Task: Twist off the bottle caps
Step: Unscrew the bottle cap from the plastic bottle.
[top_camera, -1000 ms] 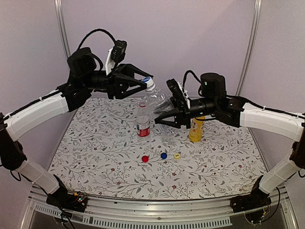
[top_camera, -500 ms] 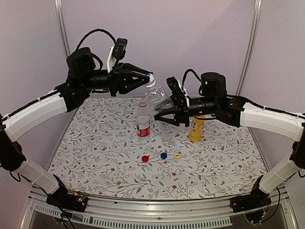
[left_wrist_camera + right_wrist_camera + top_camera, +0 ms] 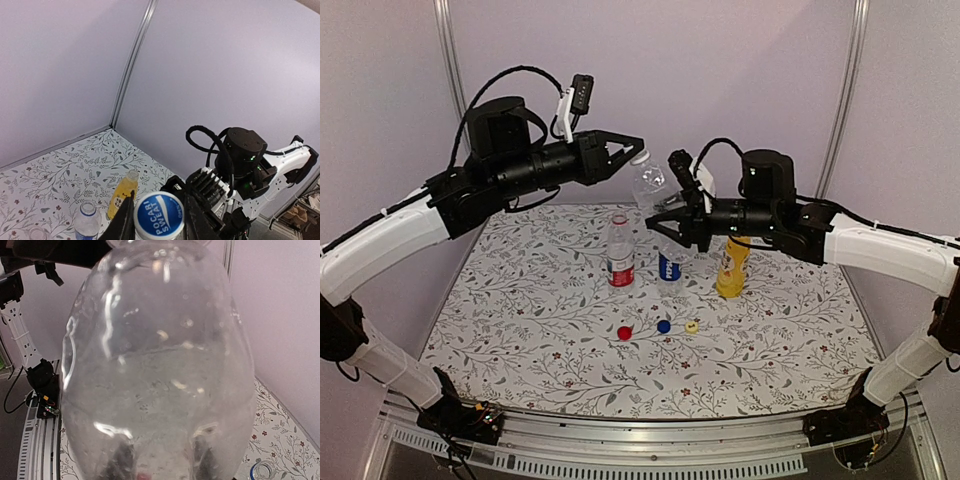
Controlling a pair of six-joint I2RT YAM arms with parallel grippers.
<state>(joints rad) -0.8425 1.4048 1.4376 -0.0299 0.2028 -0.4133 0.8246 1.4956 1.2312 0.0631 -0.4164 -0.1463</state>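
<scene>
From above, the plain clear plastic bottle (image 3: 650,185) is seen clamped aloft in the right gripper (image 3: 666,222); from the left wrist, its round blue-and-white cap (image 3: 160,218) is pinched by the left gripper (image 3: 159,212); from the right wrist, it fills the frame and might be spun loose by twisting.

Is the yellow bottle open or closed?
Open: the yellow bottle has a bare neck, and a yellow cap lies loose nearby.
</scene>
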